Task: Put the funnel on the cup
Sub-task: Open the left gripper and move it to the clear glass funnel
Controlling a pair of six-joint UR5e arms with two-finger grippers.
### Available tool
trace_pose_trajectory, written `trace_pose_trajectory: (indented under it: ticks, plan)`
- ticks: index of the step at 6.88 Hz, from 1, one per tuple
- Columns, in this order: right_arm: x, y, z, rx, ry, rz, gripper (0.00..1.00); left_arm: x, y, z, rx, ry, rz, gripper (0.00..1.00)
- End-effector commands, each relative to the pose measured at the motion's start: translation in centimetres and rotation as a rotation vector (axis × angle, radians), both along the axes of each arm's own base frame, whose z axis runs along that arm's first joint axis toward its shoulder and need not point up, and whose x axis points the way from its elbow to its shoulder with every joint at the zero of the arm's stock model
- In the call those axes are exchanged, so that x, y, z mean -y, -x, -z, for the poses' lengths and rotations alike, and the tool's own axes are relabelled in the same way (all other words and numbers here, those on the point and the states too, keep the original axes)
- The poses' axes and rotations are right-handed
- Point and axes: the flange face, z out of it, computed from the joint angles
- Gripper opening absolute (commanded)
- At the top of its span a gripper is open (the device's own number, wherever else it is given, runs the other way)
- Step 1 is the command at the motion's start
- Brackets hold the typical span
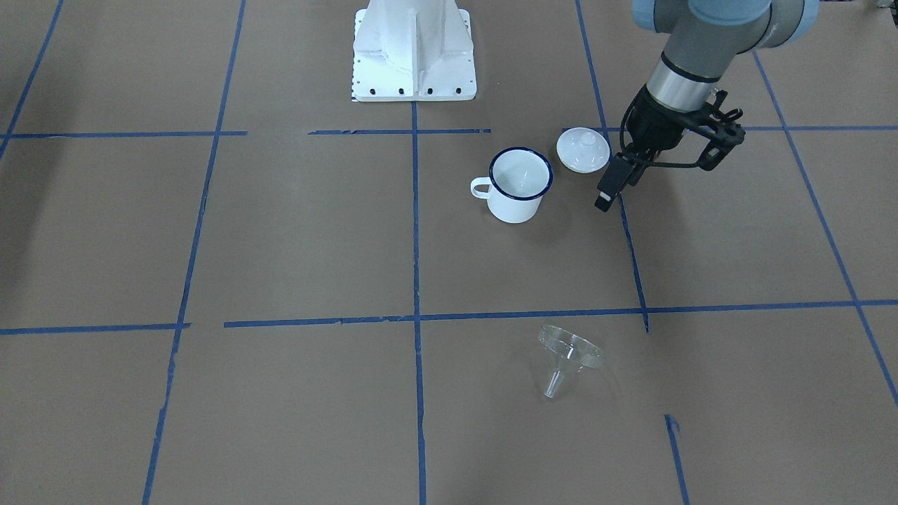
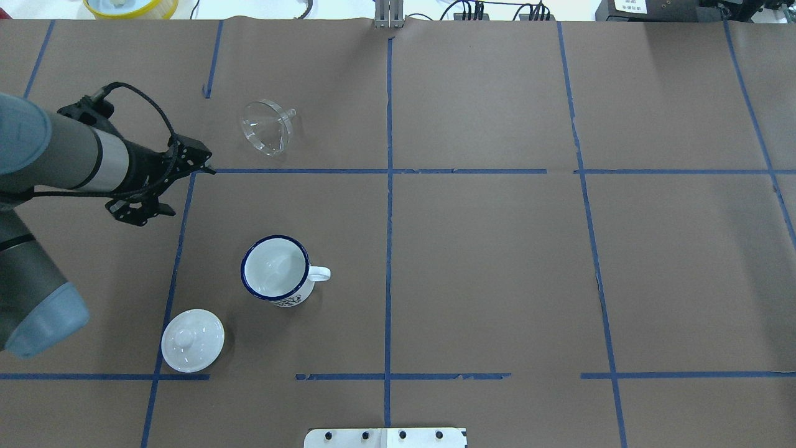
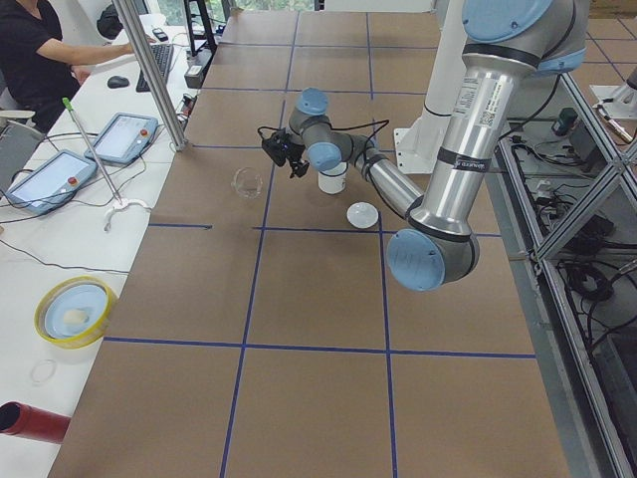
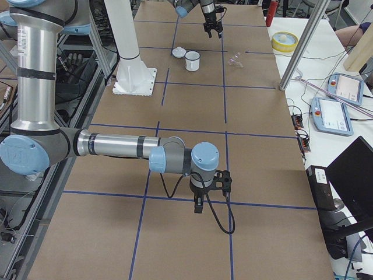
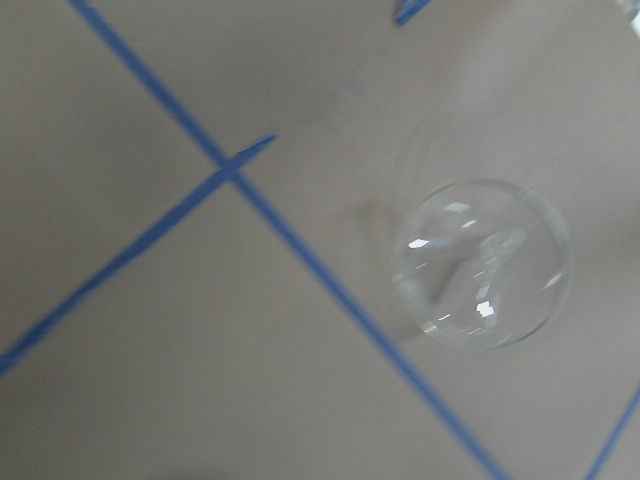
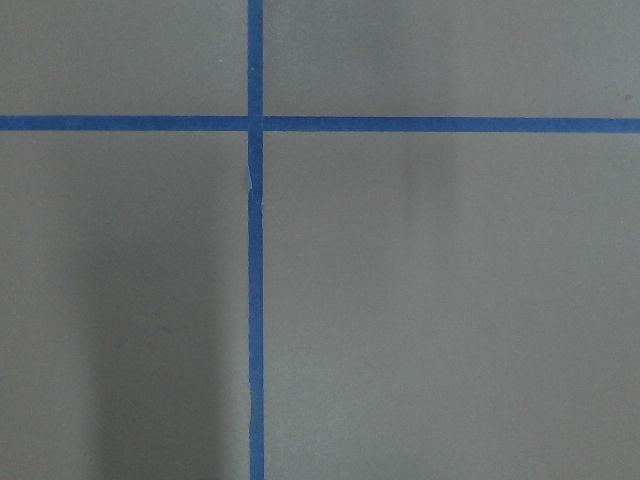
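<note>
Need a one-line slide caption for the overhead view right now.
Left tool hovers short of the clear funnel lying on its side; cup upright, white lid beside it.

A robotics lab: jointed industrial robot arms point(image 4: 111, 146) rise from a white pedestal point(image 1: 414, 52) standing on a broad worktop point(image 3: 318, 398) papered brown and marked into squares with blue tape point(image 2: 388, 186). Beside it are aluminium frame posts point(image 3: 154, 75), teach pendants point(image 3: 129, 137), bundled cables point(image 2: 472, 9) and an operator point(image 3: 30, 60) seated at a side desk point(image 3: 60, 249) with keyboard and mouse
</note>
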Motion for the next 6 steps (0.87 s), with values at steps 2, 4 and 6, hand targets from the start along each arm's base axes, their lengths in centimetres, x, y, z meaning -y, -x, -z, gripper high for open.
trace_pose_trajectory:
  ticks: [2,4,6]
  plan:
    - [0.0,0.0,0.0,0.0,0.0,0.0,1.0,6.8,-3.9,-5.0,-0.206,-0.03,0.281,0.94]
    - [0.0,0.0,0.1,0.0,-0.001,0.0,1.0,7.1,-4.3,-5.3,-0.195,-0.035,0.286,0.98]
    - [0.0,0.0,0.1,0.0,-0.001,0.0,1.0,7.6,-5.1,-5.9,-0.244,-0.062,0.286,0.97]
